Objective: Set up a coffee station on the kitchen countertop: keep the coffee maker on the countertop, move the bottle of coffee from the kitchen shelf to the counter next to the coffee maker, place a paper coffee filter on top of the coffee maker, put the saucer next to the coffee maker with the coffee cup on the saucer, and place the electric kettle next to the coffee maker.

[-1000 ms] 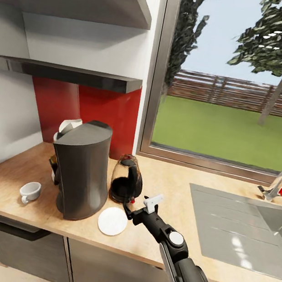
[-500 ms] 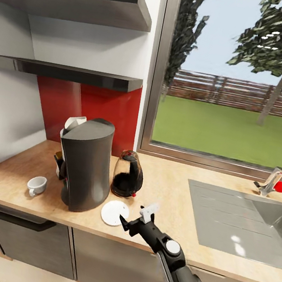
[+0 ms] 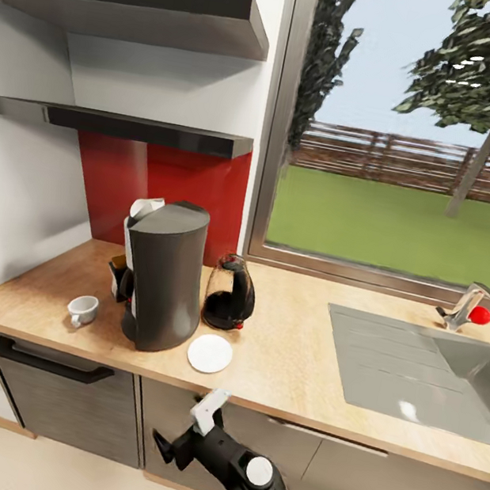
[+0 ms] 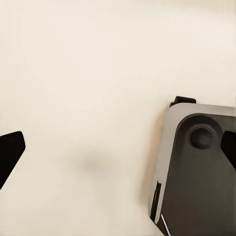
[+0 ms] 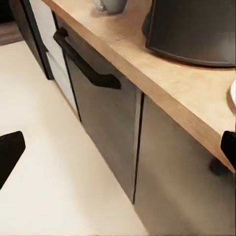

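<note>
Spread wide and holding nothing, the right gripper (image 3: 181, 436) hangs in front of the cabinet doors (image 5: 105, 128), below the near edge of the wooden countertop (image 3: 287, 369). The left gripper's (image 4: 118, 150) jaws are also spread, over pale floor. On the countertop, the dark coffee maker (image 3: 163, 275) stands with the electric kettle (image 3: 230, 293) just right of it, the white saucer (image 3: 210, 353) near its front, and the coffee cup (image 3: 82, 310) to its left.
</note>
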